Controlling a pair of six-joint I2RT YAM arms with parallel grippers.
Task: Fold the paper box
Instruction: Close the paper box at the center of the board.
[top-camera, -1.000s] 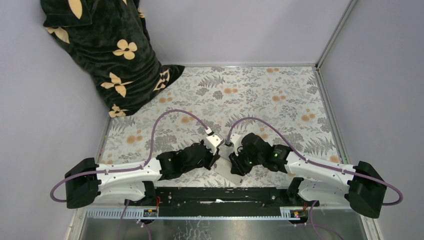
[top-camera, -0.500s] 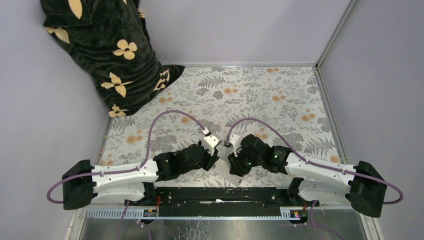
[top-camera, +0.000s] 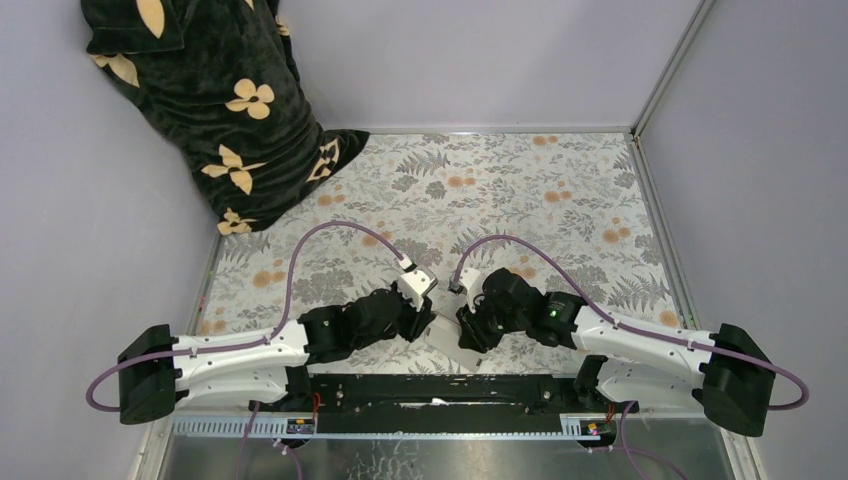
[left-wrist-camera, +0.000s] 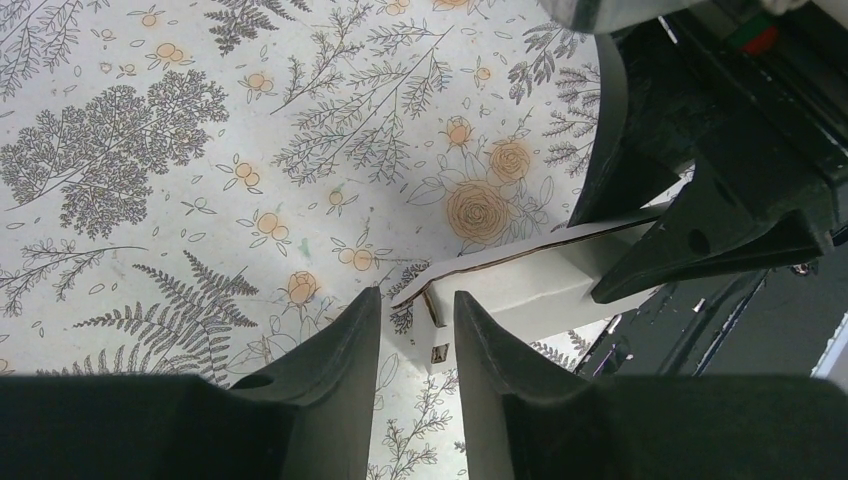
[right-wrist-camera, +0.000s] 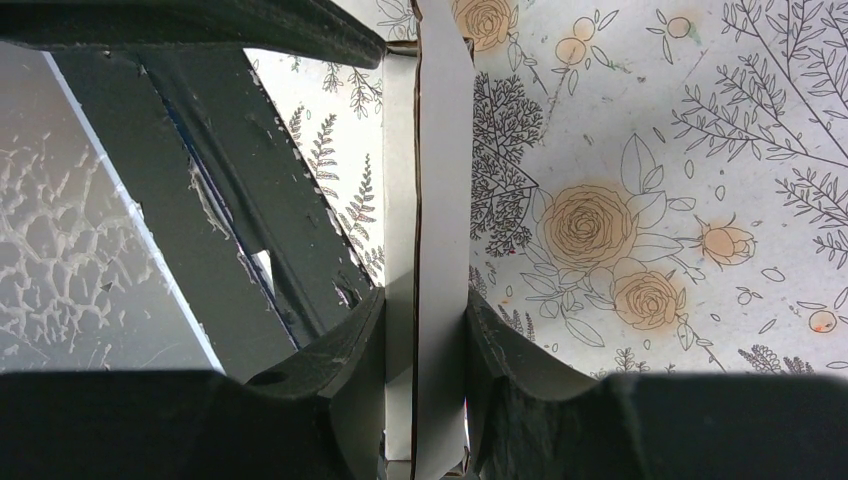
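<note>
- Near edge of the table, between the 2 arms: the paper box (left-wrist-camera: 520, 282), a partly folded white cardboard shape, sits over the floral table cover (top-camera: 520, 190), just ahead of the arm bases. Whether it touches the cover cannot be told.
- The right gripper (right-wrist-camera: 425, 312) has its 2 fingers closed on a cardboard panel seen edge-on, the sheet running straight out of the pinch. This grip appears to be what steadies the box for the other arm.
- The left gripper (left-wrist-camera: 415, 315) faces it with jaws parted by a narrow gap. The box's near end and a small flap lie at that gap, but no squeeze on the card shows, so it reads as holding nothing.
- Judgement: 1 arm serves as clamp, the other as folding hand, which would explain why they meet nose to nose.
- The box is not closed up: an open seam shows along its upper edge.
- A dark flower-print cloth (top-camera: 220, 110) lies in the far left corner, well apart.
</note>
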